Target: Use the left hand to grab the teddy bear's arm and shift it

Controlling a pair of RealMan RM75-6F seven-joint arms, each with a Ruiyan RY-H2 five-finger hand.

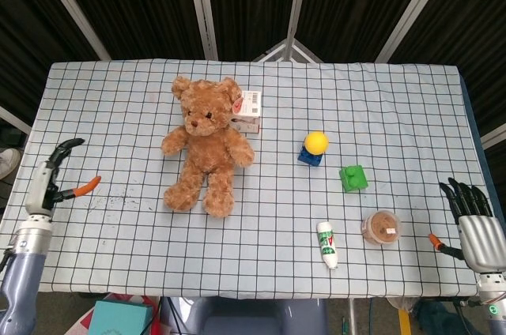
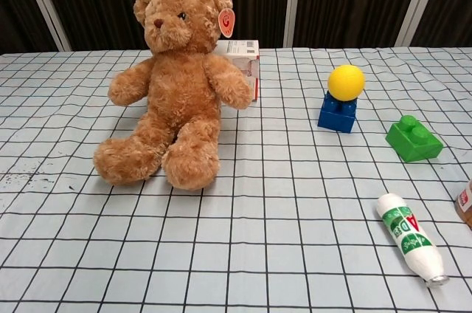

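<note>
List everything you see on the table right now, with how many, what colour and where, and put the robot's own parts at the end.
teddy bear: one, brown, sitting left of centre
box: one, white and red, behind the bear
ball: one, yellow, on the blue brick
blue brick: one, table centre
green brick: one, right of the blue brick
bottle: one, white with green label, lying near the front edge
jar: one, clear with brown contents, front right
tablecloth: one, pale with black grid
left hand: open, far left edge
right hand: open, front right corner
</note>
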